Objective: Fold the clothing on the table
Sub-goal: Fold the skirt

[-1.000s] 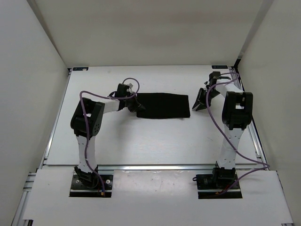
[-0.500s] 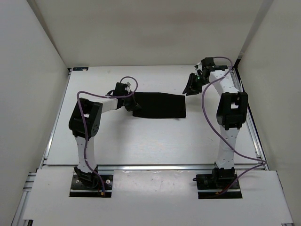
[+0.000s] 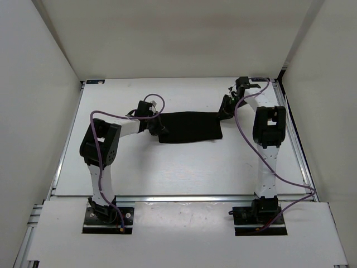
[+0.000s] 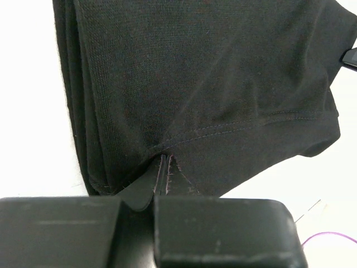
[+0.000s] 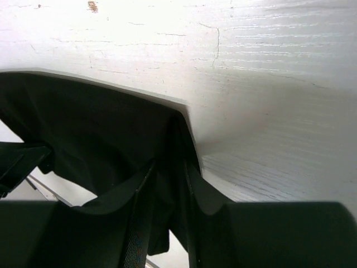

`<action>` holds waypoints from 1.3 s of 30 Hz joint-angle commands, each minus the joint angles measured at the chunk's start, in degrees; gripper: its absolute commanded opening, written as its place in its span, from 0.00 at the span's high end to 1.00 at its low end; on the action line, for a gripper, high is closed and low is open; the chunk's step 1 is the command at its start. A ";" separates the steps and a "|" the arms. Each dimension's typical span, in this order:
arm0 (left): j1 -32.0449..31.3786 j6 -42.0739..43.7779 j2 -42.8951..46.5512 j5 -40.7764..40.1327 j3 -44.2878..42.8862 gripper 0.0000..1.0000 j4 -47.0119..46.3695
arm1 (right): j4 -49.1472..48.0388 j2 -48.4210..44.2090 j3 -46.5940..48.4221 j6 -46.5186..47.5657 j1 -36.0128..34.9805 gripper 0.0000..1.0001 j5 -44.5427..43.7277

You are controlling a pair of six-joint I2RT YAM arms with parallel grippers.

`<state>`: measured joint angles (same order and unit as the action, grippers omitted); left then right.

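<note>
At nine o'clock of the plain matte black soft cloth (image 3: 189, 127), the left gripper (image 4: 162, 167) is clamped on its hem. The cloth lies on the white flat surface (image 3: 184, 167). At its two o'clock corner, the right gripper (image 5: 170, 167) is closing on the edge.

The clothing (image 4: 212, 84) is matt black knit cloth with stitched hems — the tabletop (image 5: 268, 67) is white, grainy, faintly cracked.
</note>
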<state>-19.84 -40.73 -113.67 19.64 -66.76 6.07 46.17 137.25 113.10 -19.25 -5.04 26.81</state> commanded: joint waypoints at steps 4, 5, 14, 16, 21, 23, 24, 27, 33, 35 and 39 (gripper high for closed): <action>-0.46 0.92 2.40 -1.36 1.99 1.00 3.43 | -0.99 -0.67 2.39 -0.89 0.64 0.71 1.49; -0.47 1.18 2.22 -1.62 2.25 1.00 3.43 | -0.65 -0.76 2.48 -0.97 0.82 0.71 1.15; -1.17 0.83 2.22 -1.80 2.78 1.00 3.43 | -3.01 0.82 1.95 -2.29 0.90 0.75 6.23; -1.08 0.83 2.57 -1.54 3.30 1.00 3.51 | -3.11 1.18 1.86 -2.55 0.91 0.75 6.59; -0.73 0.75 2.75 -1.97 3.92 1.00 3.08 | -3.55 2.40 2.12 -2.64 1.08 0.84 7.38; -0.73 0.65 3.36 -2.15 4.36 1.00 3.34 | -3.81 2.84 2.04 -2.46 1.43 0.88 7.91; -0.73 0.57 3.10 -2.15 4.45 1.00 3.34 | -3.90 2.59 2.30 -2.55 1.35 0.93 7.91; -0.91 0.83 3.63 -2.23 5.15 1.00 2.81 | -3.99 2.76 2.65 -2.29 1.78 1.00 8.17; -0.38 1.09 4.59 -2.50 6.72 1.00 3.69 | -4.51 1.53 4.40 -2.46 3.10 0.99 7.91; -0.47 1.36 4.77 -2.76 7.26 1.00 3.34 | -5.21 0.92 4.67 -2.73 3.63 1.00 7.65; -0.29 1.09 5.30 -2.85 7.88 1.00 3.86 | -7.05 0.82 4.76 -3.78 4.95 1.00 9.04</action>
<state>-20.36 -41.12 -110.06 19.53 -61.17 4.23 41.76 139.90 115.46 -22.24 -1.83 34.83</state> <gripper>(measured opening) 0.028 0.003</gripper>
